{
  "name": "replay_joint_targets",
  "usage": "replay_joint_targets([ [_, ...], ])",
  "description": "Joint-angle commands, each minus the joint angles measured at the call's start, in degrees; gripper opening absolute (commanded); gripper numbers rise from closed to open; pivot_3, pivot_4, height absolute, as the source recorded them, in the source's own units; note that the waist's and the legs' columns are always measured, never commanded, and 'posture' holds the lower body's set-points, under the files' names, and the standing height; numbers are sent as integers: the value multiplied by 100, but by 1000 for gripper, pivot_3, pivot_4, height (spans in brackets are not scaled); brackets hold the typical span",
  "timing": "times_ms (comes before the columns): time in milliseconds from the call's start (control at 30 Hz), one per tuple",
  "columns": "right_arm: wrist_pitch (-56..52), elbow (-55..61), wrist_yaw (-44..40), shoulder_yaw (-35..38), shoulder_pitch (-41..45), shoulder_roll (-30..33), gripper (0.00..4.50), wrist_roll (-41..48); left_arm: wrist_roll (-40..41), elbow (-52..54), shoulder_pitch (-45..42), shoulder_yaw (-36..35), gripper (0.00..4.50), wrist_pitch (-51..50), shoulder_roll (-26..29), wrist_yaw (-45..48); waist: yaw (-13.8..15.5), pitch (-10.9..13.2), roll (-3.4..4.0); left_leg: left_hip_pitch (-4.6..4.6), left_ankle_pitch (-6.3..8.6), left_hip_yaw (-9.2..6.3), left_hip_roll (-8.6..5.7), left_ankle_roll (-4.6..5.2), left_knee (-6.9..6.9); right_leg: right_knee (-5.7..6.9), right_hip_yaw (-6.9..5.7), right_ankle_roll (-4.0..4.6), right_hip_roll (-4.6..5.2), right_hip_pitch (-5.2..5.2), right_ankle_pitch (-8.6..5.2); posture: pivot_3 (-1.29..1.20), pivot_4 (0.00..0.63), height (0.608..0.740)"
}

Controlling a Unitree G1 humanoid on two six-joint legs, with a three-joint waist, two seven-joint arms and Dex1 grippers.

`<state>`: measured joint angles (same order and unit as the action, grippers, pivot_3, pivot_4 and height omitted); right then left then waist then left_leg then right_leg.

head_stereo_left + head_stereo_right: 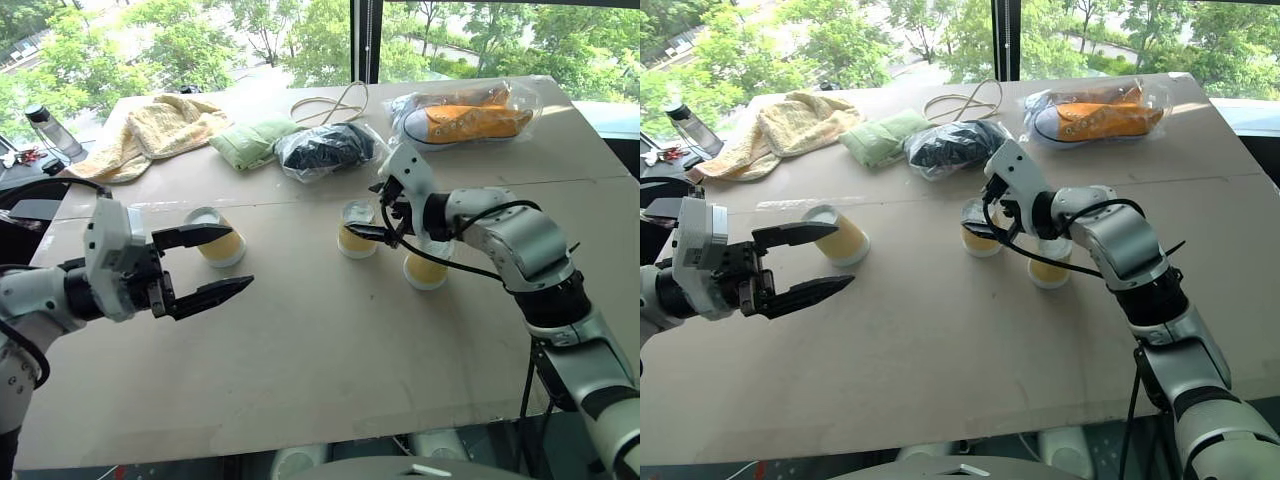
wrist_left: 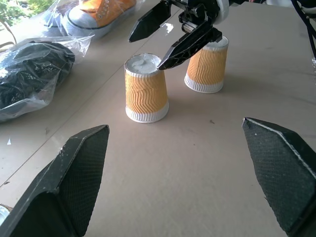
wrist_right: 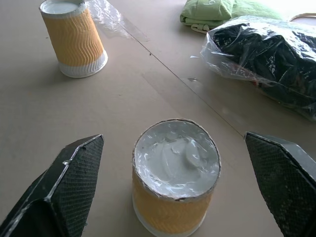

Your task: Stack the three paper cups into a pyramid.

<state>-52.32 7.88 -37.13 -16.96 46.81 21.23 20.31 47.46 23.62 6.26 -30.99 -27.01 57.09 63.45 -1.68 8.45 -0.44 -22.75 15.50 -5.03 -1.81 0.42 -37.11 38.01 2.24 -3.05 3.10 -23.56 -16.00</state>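
Head camera views: a tan table [image 1: 330,370] carries three paper cups, all standing upside down with their white bases up. The left cup [image 1: 218,238] stands apart; the middle cup [image 1: 357,231] and the right cup [image 1: 428,266] stand near each other without touching. The left gripper [image 1: 212,262] hovers just in front of the left cup, fingers spread wide and holding nothing. The right gripper [image 1: 385,218] hangs over the middle cup, fingers also spread and empty, apparently lining up for a grasp. Along the far edge lie a yellow towel [image 1: 150,132], a green cloth [image 1: 252,140], a black bagged bundle [image 1: 325,150], a loop of cord [image 1: 335,103] and a bagged orange shoe [image 1: 468,113]; a bottle [image 1: 52,130] stands off the left corner.

Left wrist view: the left gripper's two black fingers [image 2: 69,187] rise wide apart with bare table between them. Beyond, the middle cup [image 2: 145,89] and the right cup [image 2: 207,66] stand side by side, a likely base for the pyramid, with the right gripper [image 2: 168,32] open above them.

Right wrist view: the right gripper's fingers [image 3: 59,192] stand on either side of the middle cup [image 3: 174,177], well clear of its sides, so it is framed but not yet gripped. The left cup [image 3: 74,42] stands farther off, probably the one to go on top.
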Motion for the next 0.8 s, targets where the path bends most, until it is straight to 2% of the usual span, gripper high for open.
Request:
replay_joint_targets([
  [33, 20, -34, 0, 15, 226, -91, 4500, -83, 108, -26, -41, -254, 4422, -54, -7, 95, -23, 0, -1, 0, 0, 0, 0, 0, 0, -1, -2, 0, 0, 0, 0, 0, 150, 740],
  [600, 214, -503, 19, -226, 232, -407, 4500, -512, -37, -210, -240, -361, 4422, 94, -180, 264, -84, -2, -4, 1, 0, 1, 0, -1, -1, 4, -7, -1, -1, -2, 1, 0, 150, 740],
  [633, 232, -521, 11, -228, 236, -410, 4000, -531, -43, -207, -244, -357, 4500, 102, -189, 261, -83, -2, -4, 1, 0, 2, 0, -1, -1, 4, -6, -1, -1, -2, 1, 0, 150, 740],
  [700, 260, -562, 1, -234, 252, -422, 3321, -564, -63, -201, -236, -358, 4500, 123, -211, 263, -83, -3, -4, 1, -1, 1, 0, -1, -1, 4, -6, -1, -1, -2, 1, 0, 150, 740],
  [733, 277, -574, -14, -239, 258, -423, 2730, -584, -73, -196, -234, -358, 4500, 129, -221, 263, -84, -3, -4, 1, -1, 1, 0, -1, -1, 5, -7, -1, -1, -2, 1, 0, 150, 740],
  [800, 322, -571, -65, -255, 266, -427, 2190, -619, -90, -176, -215, -365, 4500, 136, -248, 264, -88, -3, -4, 1, -1, 2, 0, -1, -1, 5, -6, -1, -1, -3, 1, 0, 150, 740],
])
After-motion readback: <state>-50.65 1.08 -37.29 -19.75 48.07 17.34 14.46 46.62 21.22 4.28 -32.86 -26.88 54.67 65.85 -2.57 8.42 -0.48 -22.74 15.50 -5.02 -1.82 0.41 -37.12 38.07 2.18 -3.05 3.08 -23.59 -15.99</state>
